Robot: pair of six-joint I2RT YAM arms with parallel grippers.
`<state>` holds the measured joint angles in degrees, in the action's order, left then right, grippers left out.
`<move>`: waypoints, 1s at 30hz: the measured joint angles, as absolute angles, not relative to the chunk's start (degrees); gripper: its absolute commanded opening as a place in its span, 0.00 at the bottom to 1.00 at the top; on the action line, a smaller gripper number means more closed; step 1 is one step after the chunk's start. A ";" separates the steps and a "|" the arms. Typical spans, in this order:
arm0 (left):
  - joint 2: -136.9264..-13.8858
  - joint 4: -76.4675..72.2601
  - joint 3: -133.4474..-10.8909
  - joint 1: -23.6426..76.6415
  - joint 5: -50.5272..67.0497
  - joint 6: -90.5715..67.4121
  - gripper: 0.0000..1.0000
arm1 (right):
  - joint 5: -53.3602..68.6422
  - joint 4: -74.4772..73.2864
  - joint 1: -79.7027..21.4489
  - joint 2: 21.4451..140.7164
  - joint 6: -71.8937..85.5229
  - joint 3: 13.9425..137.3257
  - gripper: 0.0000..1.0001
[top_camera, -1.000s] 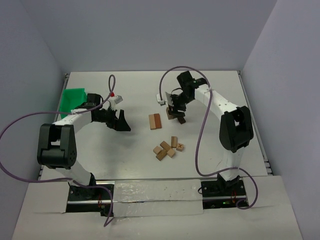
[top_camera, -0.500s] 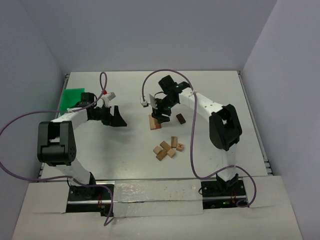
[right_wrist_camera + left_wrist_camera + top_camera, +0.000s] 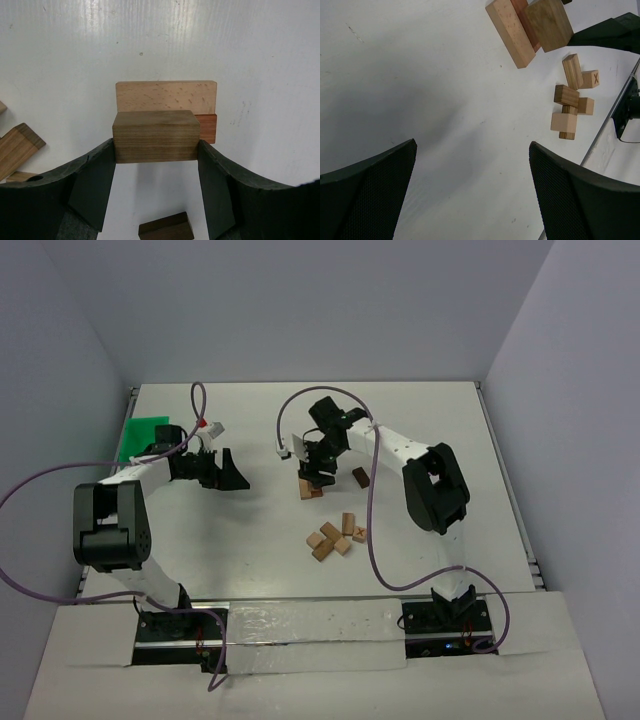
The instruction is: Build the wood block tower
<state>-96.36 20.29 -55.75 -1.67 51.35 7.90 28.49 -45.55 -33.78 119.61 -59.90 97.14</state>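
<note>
Since a second ago the right arm has swung left, from beside the dark brown block (image 3: 360, 477) to the pair of bars (image 3: 311, 487), and the left arm has shifted slightly left and away. The green tray (image 3: 140, 432) lies at the table's far left edge. Right of it the left gripper (image 3: 226, 473) hangs over bare table, jaws spread wide, holding nothing. Near the middle the right gripper (image 3: 317, 468) clamps a brown block (image 3: 155, 136) by its ends, directly over the bars — one pale, one reddish, flat side by side. Whether the block touches them I cannot tell. Nearer the bases sits a loose heap of blocks (image 3: 331, 538), the X-marked block (image 3: 358, 534) at its right edge. The dark brown one lies alone, just right of the bars.
</note>
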 measured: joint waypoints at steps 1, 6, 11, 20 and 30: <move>-96.47 20.30 -55.75 -1.69 51.40 7.90 0.99 | 28.44 -45.31 -33.78 119.66 -59.90 97.19 0.48; -96.74 20.29 -55.75 -1.98 51.52 7.90 0.99 | 28.18 -44.02 -33.78 120.55 -59.98 97.62 0.48; -97.49 20.29 -55.75 -2.11 51.70 7.89 0.99 | 27.98 -43.67 -33.78 121.42 -60.13 97.62 0.48; -98.31 20.29 -55.75 -2.32 51.72 7.86 0.99 | 27.35 -43.23 -33.78 122.22 -60.45 97.62 0.52; -98.86 20.29 -55.75 -2.74 52.13 7.88 0.99 | 27.01 -43.09 -33.80 122.41 -60.45 97.91 0.63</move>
